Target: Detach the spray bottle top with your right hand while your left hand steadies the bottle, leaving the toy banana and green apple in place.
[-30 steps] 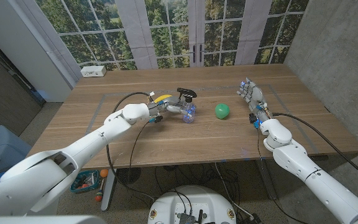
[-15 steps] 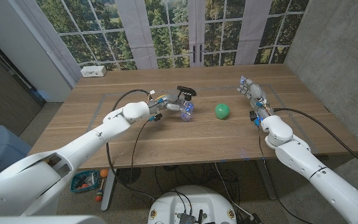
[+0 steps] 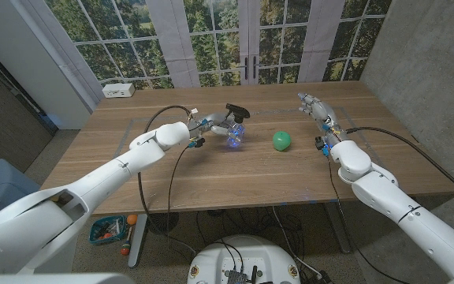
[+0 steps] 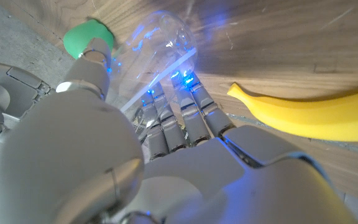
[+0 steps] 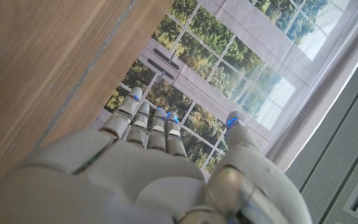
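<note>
Head view, just above the middle of the frame: the clear spray bottle sits tilted off the wooden table, its black spray top pointing up and to the right, still on the bottle. The left hand holds it from the left, fingers wrapped around the body. In the left wrist view the fingers lie along the transparent bottle, lit blue at the tips, with the thumb curving round the other side.

Just to the right of the bottle in the head view, and clear of it, the green apple rests on the table. The toy banana shows in the left wrist view at the right of the frame, lying on the wood close beside the hand; the apple peeks in at the upper left there.

Further right in the head view, the right hand is raised over the table, well apart from the bottle, fingers straight and holding nothing. The right wrist view shows those fingers extended side by side, the thumb set off to one side, with windows and trees beyond.

At the upper left of the head view, a small white box sits near the table's far edge.
</note>
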{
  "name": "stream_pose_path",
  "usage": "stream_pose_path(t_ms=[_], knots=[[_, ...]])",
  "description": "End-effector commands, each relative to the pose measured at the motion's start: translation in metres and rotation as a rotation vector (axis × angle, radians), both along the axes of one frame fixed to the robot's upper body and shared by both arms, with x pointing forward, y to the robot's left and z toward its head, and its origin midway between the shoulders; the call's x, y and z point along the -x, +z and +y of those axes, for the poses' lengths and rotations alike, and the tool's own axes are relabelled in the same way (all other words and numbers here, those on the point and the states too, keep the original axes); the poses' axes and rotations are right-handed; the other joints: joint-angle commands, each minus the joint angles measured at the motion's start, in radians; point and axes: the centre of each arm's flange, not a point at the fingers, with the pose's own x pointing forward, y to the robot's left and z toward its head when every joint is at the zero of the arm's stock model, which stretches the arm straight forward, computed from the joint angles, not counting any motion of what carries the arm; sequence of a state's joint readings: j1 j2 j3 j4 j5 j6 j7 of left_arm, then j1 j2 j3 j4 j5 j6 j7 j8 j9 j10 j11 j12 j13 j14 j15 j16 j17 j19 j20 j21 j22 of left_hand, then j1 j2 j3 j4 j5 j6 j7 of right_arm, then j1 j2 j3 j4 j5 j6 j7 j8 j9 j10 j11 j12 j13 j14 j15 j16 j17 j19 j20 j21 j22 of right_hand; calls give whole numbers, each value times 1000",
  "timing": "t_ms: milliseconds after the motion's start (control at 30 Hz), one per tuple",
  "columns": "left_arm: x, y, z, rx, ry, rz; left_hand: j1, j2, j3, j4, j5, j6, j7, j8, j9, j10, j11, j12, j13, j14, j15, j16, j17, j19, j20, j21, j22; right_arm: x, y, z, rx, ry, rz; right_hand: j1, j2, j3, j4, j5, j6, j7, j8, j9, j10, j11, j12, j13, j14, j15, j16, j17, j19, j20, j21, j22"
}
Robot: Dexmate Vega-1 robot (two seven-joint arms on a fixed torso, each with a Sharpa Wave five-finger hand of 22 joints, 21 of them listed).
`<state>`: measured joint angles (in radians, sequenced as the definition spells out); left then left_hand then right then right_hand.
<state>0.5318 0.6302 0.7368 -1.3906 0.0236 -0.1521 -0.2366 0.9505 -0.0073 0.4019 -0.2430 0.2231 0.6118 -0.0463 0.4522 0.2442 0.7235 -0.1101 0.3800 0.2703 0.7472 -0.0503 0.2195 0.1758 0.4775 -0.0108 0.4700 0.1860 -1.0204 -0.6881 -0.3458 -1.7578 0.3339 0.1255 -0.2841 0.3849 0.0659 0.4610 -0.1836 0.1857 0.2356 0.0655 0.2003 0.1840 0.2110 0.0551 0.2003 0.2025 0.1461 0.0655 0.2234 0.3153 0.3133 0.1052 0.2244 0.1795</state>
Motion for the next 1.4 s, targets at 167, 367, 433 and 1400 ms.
stream_pose_path(t_ms=[167,367,433,1400], knots=[[3,27,-7,-129,29,-50,79,175,110,95,4,321,41,9,2,430,-32,37,14,43,-177,-9,4,2,-2,8,3,12,27,18,176,-69,-55,21,-4,5,-3,10,9,-7,12,4,17,-3,10,5,14,-8,11,2,1,16,-4,3],[3,34,-9,-166,37,-58,80,174,113,95,5,321,45,10,3,430,-33,39,20,45,-176,-12,4,3,-3,8,3,15,33,26,242,-88,-60,37,-12,7,-4,10,11,-8,13,5,24,-6,13,6,24,-17,16,3,1,20,-5,4],[2,37,-10,-175,39,-61,81,175,114,94,5,321,45,10,3,430,-34,39,23,46,-177,-13,4,3,-3,9,3,16,36,28,267,-88,-61,43,-15,7,-4,10,11,-9,14,5,30,-5,15,7,27,-19,18,3,1,21,-5,4],[4,61,-26,-305,58,-114,83,168,121,95,8,327,47,17,4,435,-32,47,53,58,-178,-19,6,4,-5,11,3,47,64,64,601,-115,-85,175,-31,39,-10,9,11,-44,18,8,21,-39,15,19,28,-39,23,5,12,22,-3,6]])
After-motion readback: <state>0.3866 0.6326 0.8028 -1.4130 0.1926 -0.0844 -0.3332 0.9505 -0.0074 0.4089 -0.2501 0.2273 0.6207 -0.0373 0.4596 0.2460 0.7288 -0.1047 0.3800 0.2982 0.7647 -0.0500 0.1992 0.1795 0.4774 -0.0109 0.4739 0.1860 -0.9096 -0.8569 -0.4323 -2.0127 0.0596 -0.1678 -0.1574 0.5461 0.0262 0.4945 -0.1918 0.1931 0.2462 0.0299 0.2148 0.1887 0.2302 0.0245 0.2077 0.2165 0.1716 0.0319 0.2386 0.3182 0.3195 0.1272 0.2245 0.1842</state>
